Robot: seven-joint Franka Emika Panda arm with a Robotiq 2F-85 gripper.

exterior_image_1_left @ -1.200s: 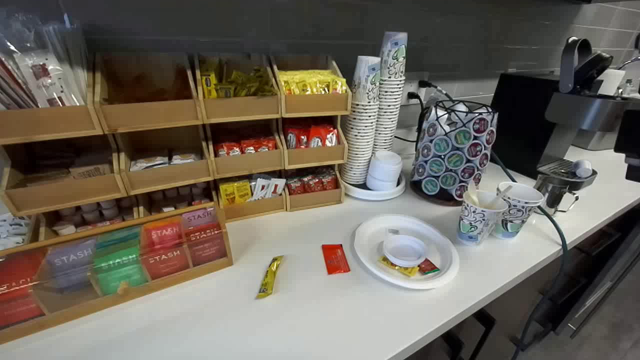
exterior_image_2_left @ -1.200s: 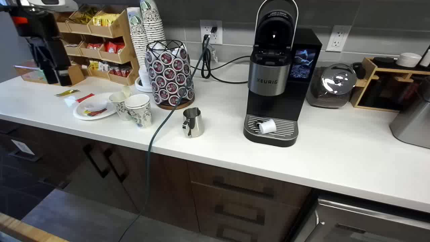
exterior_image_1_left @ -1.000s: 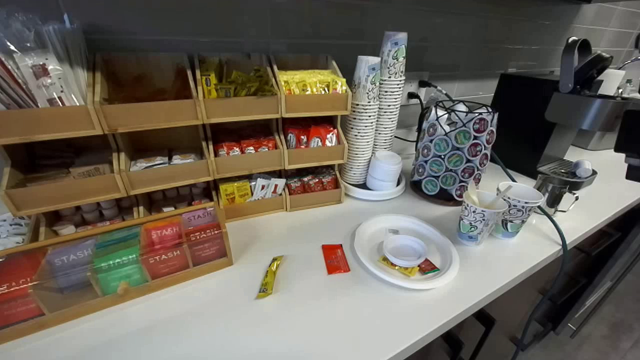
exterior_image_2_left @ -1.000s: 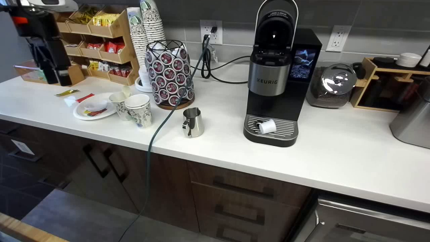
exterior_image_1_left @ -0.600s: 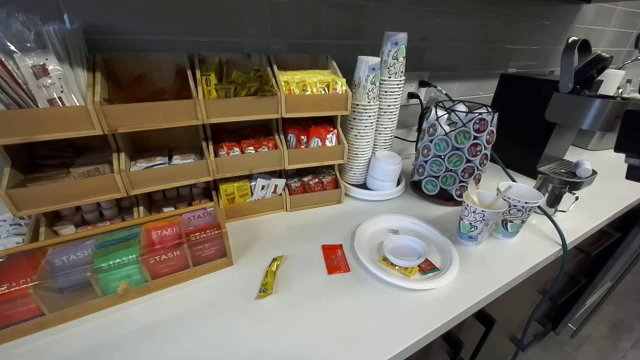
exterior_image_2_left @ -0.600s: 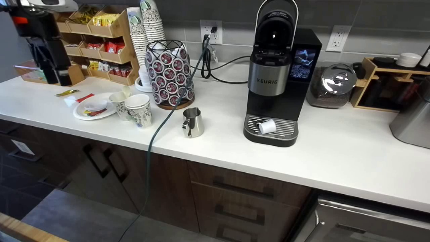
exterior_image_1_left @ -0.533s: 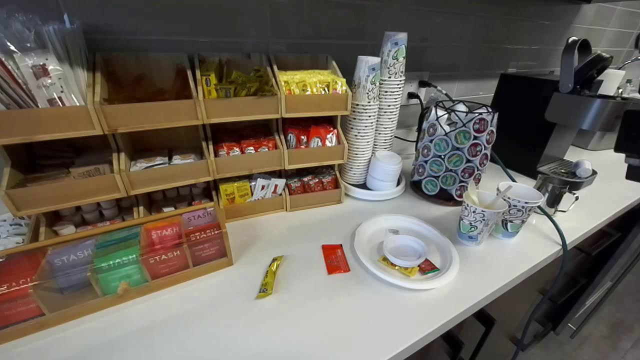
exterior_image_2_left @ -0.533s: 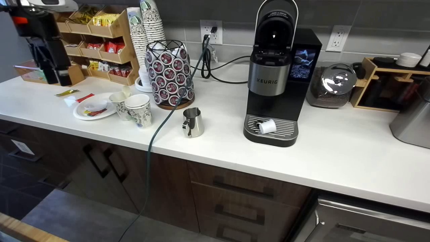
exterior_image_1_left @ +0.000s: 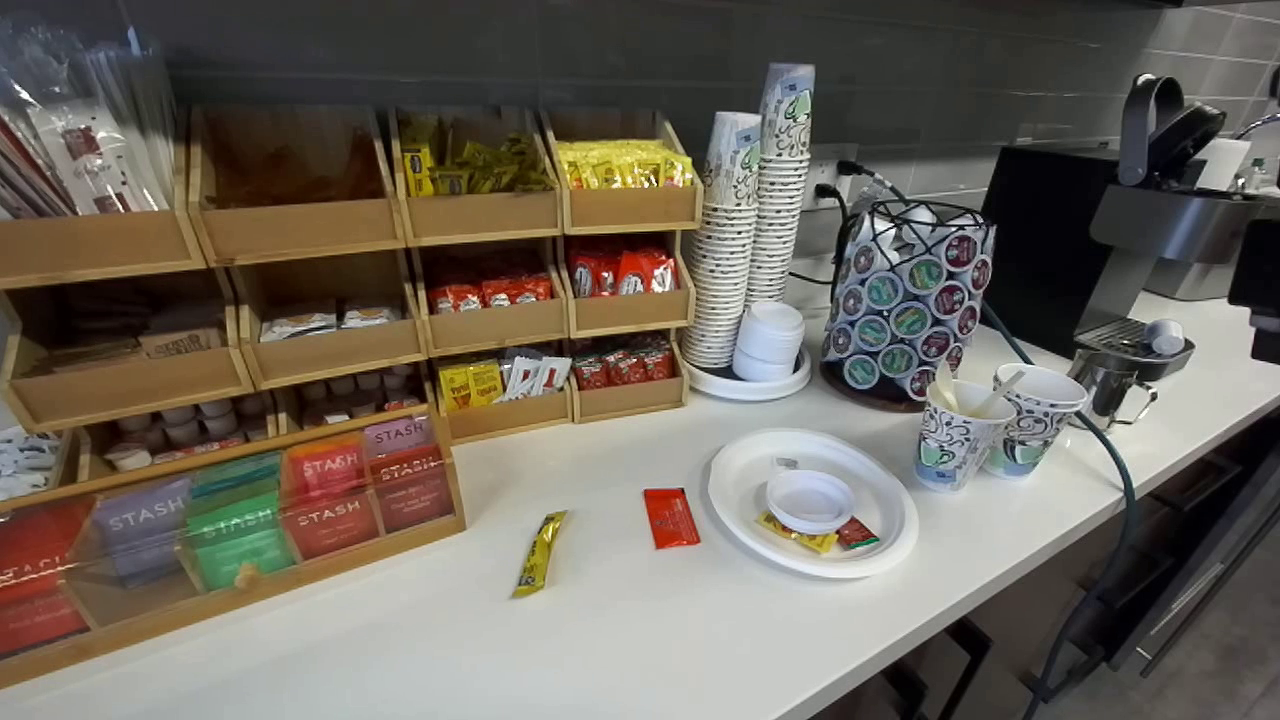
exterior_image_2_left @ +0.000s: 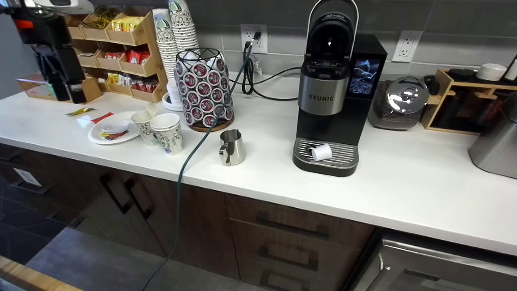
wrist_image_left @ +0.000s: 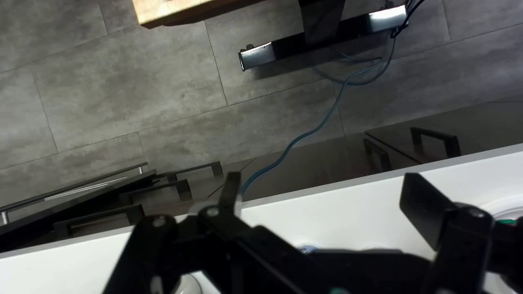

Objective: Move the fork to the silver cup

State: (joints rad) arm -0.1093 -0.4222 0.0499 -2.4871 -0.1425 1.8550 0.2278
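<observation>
The silver cup is a small shiny metal pitcher with a handle, upright on the counter near the coffee machine; it also shows in an exterior view. Pale utensils stick up from the two patterned paper cups; I cannot tell which one is the fork. A pale utensil end also shows above these cups. My gripper hangs above the counter at the far left, pointing down, well away from the silver cup. In the wrist view the gripper has its fingers wide apart with nothing between them.
The two paper cups stand beside a white plate with a small bowl and packets. A capsule rack, tall cup stacks and a coffee machine stand behind. A green cable runs over the counter edge between paper cups and silver cup.
</observation>
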